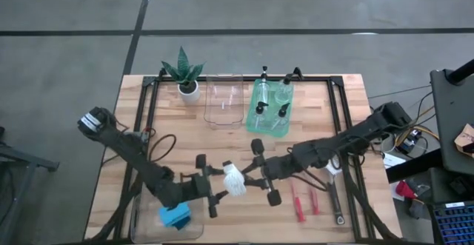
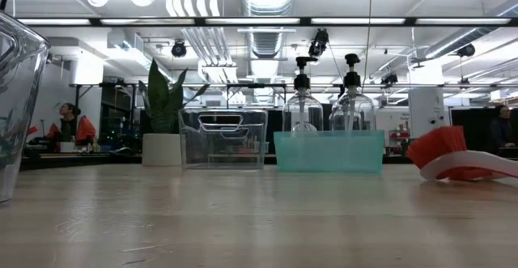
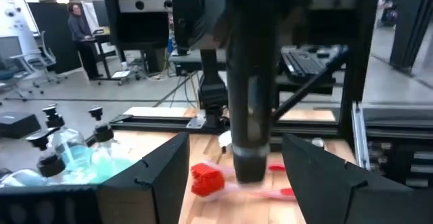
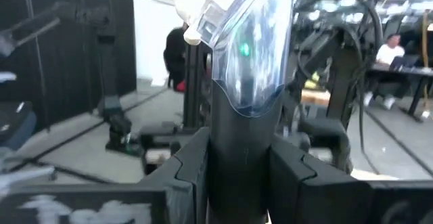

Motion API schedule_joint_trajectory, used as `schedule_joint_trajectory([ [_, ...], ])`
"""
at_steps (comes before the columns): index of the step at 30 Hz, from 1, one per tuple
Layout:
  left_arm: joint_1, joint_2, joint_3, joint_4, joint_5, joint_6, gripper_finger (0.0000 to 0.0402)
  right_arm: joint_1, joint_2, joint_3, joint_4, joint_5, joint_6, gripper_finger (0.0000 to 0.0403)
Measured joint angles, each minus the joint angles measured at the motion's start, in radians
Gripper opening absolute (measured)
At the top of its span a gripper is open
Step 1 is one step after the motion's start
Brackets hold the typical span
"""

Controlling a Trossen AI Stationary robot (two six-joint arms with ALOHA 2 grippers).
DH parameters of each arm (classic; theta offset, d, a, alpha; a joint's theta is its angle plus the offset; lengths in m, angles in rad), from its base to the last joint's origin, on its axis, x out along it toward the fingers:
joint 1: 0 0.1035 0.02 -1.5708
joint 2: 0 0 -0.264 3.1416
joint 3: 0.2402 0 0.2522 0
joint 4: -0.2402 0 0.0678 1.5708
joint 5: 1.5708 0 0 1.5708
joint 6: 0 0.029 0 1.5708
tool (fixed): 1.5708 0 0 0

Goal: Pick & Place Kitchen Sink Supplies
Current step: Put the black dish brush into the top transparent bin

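A black-handled dish brush with a clear neck and a white bristle head (image 1: 234,179) stands upright in the air over the table's near middle. My right gripper (image 1: 250,177) is shut on it. My left gripper (image 1: 222,184) is open; its fingers (image 3: 162,176) stand on either side of the handle's lower end (image 3: 250,166) without touching it. Two red brushes (image 1: 300,200) lie on the table to the right. A blue sponge (image 1: 175,215) lies in a clear bin at the near left. Bottles (image 1: 270,101) stand in the green bin. My right gripper pinches the brush's dark handle (image 4: 243,139) between its two fingers, just below the clear neck. The fingers come level from the table's right and lie across the handle. The brush is upright, head up, with its lower end hanging free, clear of the table.
A clear bin (image 1: 224,101) and a potted plant (image 1: 185,75) stand at the far edge beside the green bin (image 1: 255,123). A grey-handled tool (image 1: 337,200) lies right of the red brushes. A black frame rail (image 1: 144,119) runs round the table. People show in the room behind.
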Motion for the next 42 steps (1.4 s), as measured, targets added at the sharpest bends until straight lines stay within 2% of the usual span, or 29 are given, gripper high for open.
schedule_joint_trajectory([
  [5,0.035,0.004,0.0,0.005,0.048,-0.005,0.023,-0.01,0.04,0.015,0.026,0.002,-0.013,0.0093],
  [8,0.047,0.005,0.001,0.038,0.134,-0.004,0.023,-0.015,0.052,0.019,0.05,0.006,-0.018,0.0093],
  [16,0.065,0.006,0.001,0.068,0.221,-0.003,0.0227,-0.03,0.083,0.02,0.134,-0.003,-0.02,0.0093],
  [21,0.066,0.006,0.001,0.068,0.199,-0.021,0.0192,-0.031,0.084,0.02,0.135,-0.005,-0.02,0.0093],
  [27,0.072,0.006,0.001,0.067,0.178,-0.023,0.0102,-0.031,0.084,0.02,0.131,-0.023,-0.012,0.0098],
  [31,0.072,0.006,0.001,0.064,0.174,-0.027,0.0099,-0.031,0.084,0.02,0.12,-0.022,0.001,0.01],
  [34,0.071,0.006,0.001,0.055,0.126,-0.048,0.0099,-0.032,0.074,0.021,0.091,-0.022,0.022,0.0113],
  [42,0.072,-0.003,0.001,0.007,0.068,-0.088,0.0102,-0.032,-0.017,0.021,-0.149,-0.012,0.022,0.0198],
])
